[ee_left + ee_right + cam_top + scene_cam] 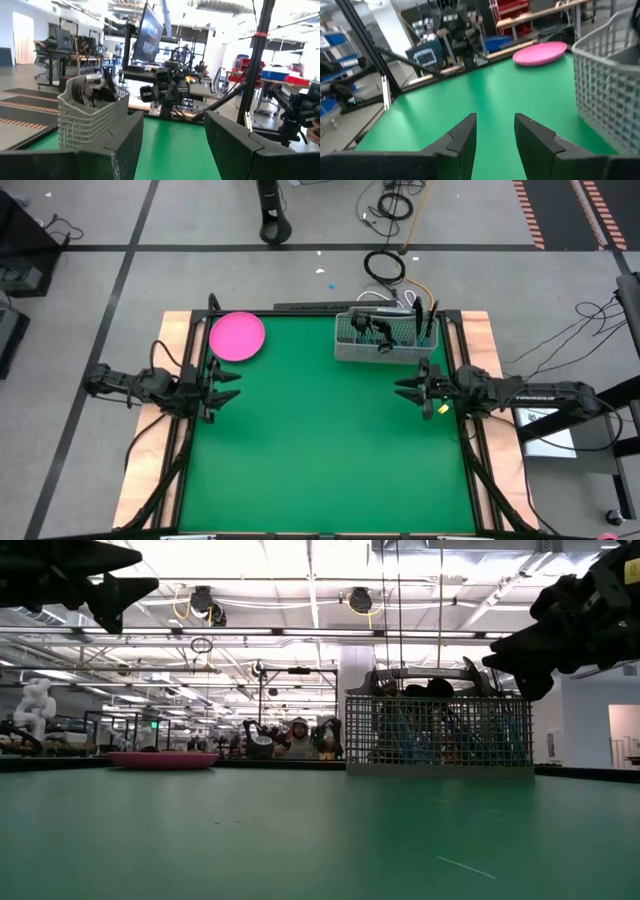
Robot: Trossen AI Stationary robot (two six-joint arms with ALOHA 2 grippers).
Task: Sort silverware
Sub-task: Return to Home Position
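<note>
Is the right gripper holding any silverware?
No, the right wrist view shows the right gripper open, with only the green table visible between its jaws.

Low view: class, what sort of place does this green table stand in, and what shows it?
Most likely a large robotics lab or workshop hall. Long strip lights run overhead, workstations stand beyond the green table, and loose cables lie on the taped floor.

Counting one pink plate [237, 336], one wire basket [385, 353], one green desk [320, 440], a left gripper [228, 380], a right gripper [403, 389], and silverware [375, 330] bunched beyond counting.
</note>
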